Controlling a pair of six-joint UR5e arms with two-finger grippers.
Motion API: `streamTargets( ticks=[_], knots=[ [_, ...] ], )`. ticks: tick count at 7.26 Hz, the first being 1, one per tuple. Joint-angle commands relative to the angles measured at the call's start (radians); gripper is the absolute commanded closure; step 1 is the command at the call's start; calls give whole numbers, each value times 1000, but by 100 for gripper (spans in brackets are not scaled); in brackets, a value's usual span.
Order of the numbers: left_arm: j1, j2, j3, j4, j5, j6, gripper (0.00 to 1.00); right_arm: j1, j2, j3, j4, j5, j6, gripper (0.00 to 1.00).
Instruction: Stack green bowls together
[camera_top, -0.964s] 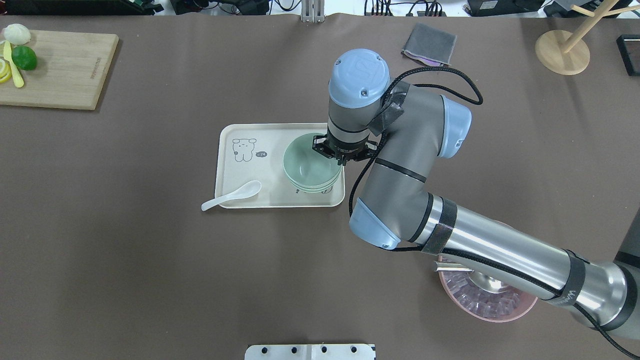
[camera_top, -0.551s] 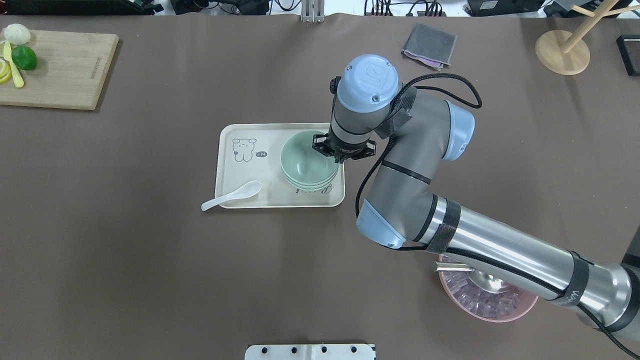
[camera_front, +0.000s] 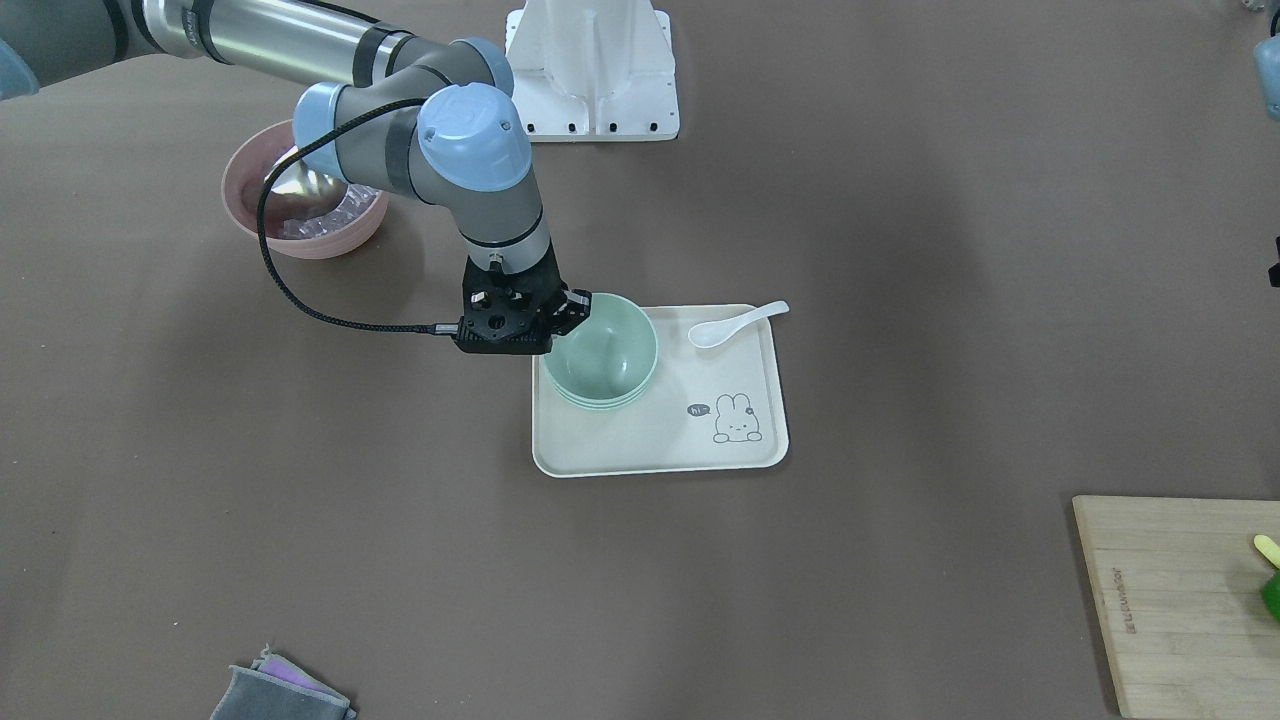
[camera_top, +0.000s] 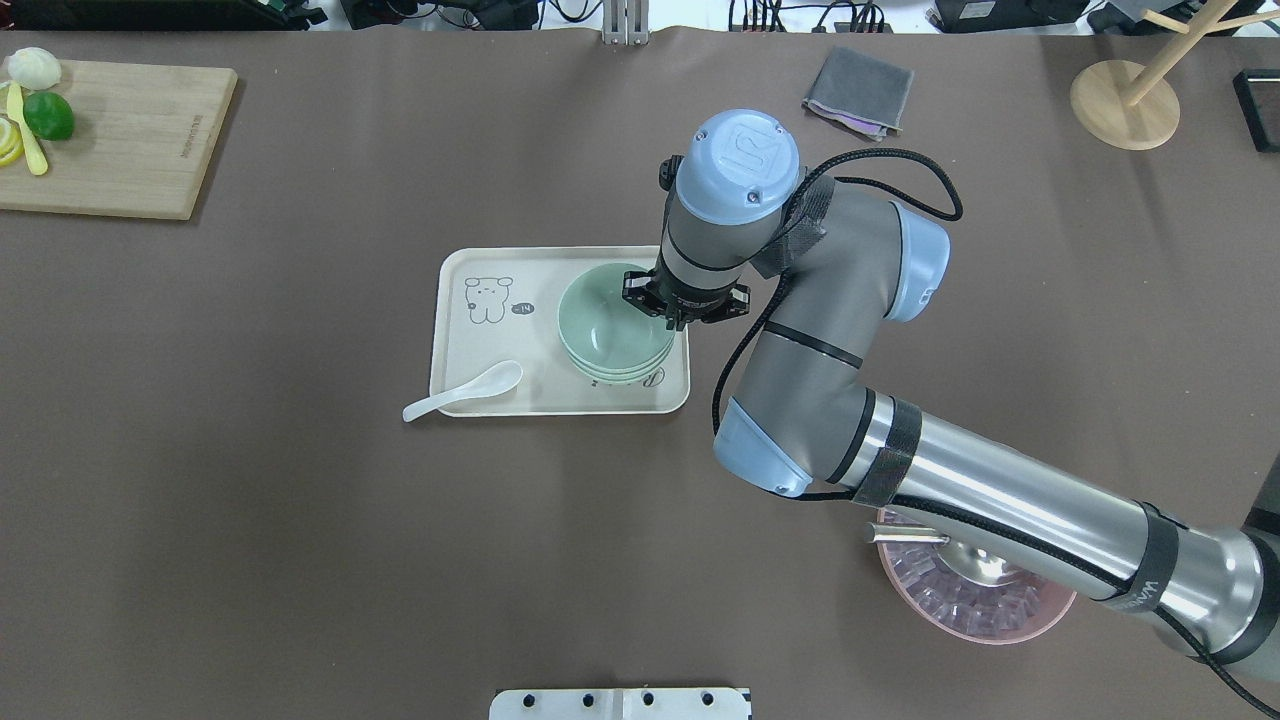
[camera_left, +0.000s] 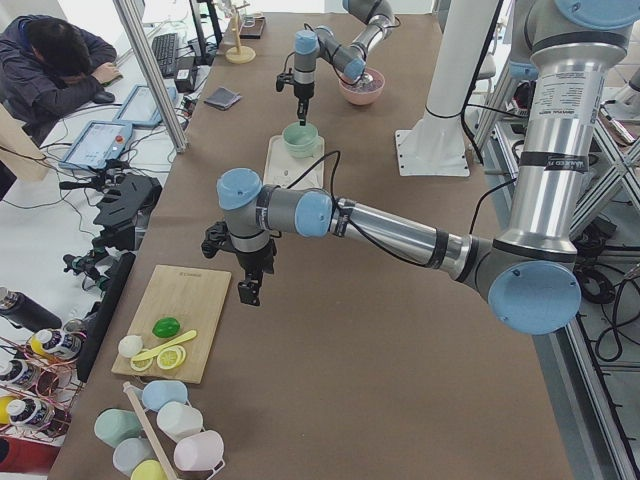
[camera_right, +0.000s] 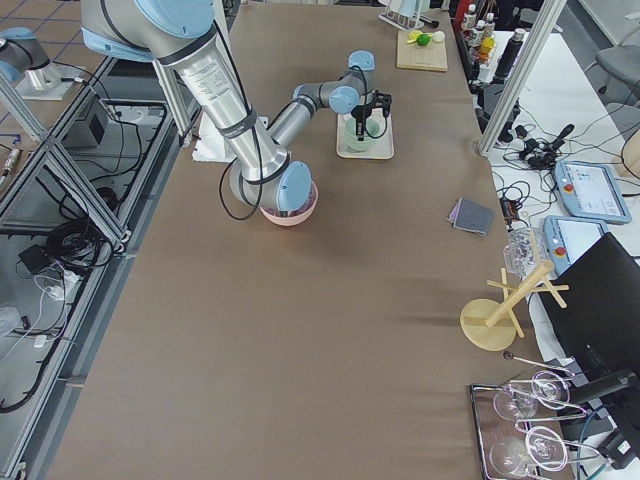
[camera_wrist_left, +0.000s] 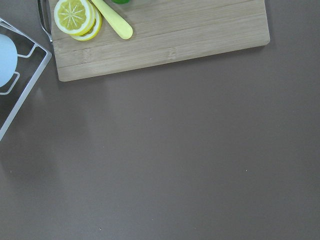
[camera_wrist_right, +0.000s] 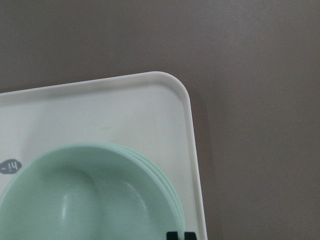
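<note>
The right pincer (camera_top: 676, 318), still clamped on the top pale mint-green plastic bowl (camera_top: 606, 322) by its rim, has nudged it leftward over the two matching bowls (camera_top: 615, 372) — stack apparently complete, release pending.

Setting: robotics lab. Evidence: white robot pedestal (camera_front: 592, 70) at a brown-covered worktop (camera_top: 300, 550); aluminium frame posts (camera_left: 150, 75); control tablets (camera_right: 590, 188) with cables (camera_right: 60, 240); person (camera_left: 50, 65) slumped at a side desk.

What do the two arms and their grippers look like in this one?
The right arm and left arm are silver and grey tubes with pale blue joint caps. A black cable runs along the right arm, held by black straps. The right gripper and left gripper are black.
</note>
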Motion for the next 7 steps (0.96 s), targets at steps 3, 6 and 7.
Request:
streamTargets(
  ticks=[3,6,7],
  knots=[
    [0,1,2,0,2,0,2,100,6,12,-4,246,1,0],
    [-2,3,11,6,3,0,2,280,-96,12,-12,343,-153,0],
    [-5,4,6,6,3,0,2,320,-140,6,-12,283,-262,0]
  ],
)
